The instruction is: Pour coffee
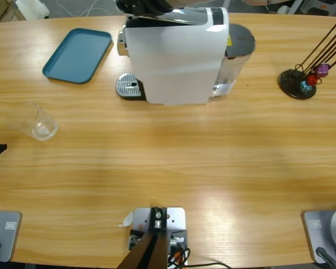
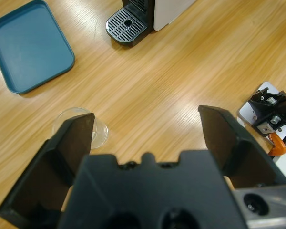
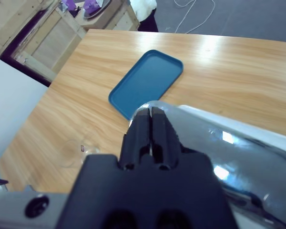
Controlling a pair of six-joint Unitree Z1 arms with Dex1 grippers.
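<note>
Left gripper (image 2: 145,138) jaws spread wide, grasping nothing, hovering above table (image 1: 213,162); clear glass (image 2: 81,128) just beyond its left jaw, no coffee discernible. Right gripper (image 3: 151,125) clenched, pressed onto chrome lever (image 3: 229,143) atop white coffee machine (image 1: 173,56). Teal tray (image 1: 78,54) left of machine.

Your machine (image 1: 176,56) stands at the table's (image 1: 213,162) far middle, tray (image 1: 77,55) to its left, glass (image 1: 38,121) nearer, capsule stand (image 1: 298,83) right.
</note>
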